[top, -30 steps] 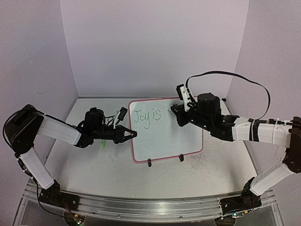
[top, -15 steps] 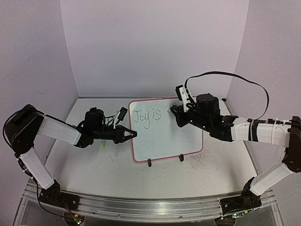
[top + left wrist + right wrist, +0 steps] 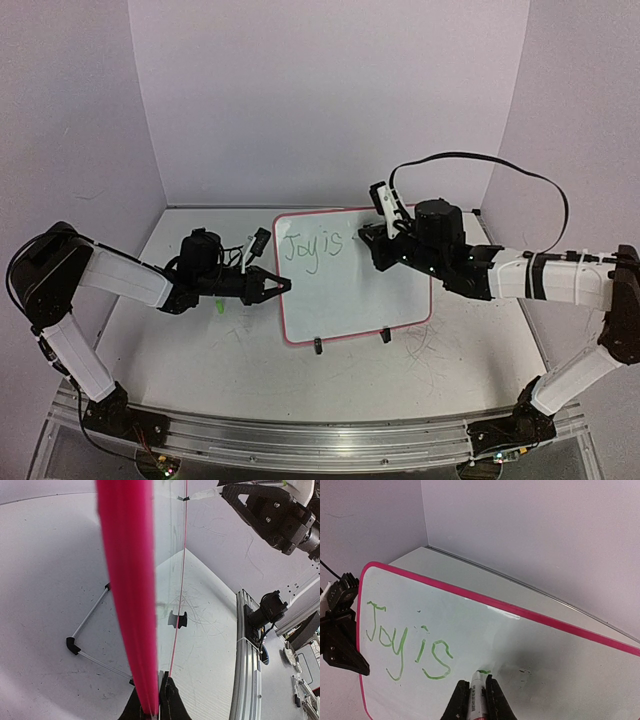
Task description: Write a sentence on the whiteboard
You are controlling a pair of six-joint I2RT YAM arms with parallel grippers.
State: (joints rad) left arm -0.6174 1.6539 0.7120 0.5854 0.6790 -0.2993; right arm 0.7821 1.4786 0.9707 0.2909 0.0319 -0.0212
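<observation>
A scuffed white tabletop is enclosed by plain lilac walls at nine, twelve and three o'clock.

The whiteboard stands near the middle of the table, propped on its wire stand behind it. The left gripper sits at the board's left edge, its jaws closed on the rim. The right gripper is in front of the board's upper right part, with a marker between its fingers; the marker's tip touches the board just right of the written words, which lie between the two grippers.
</observation>
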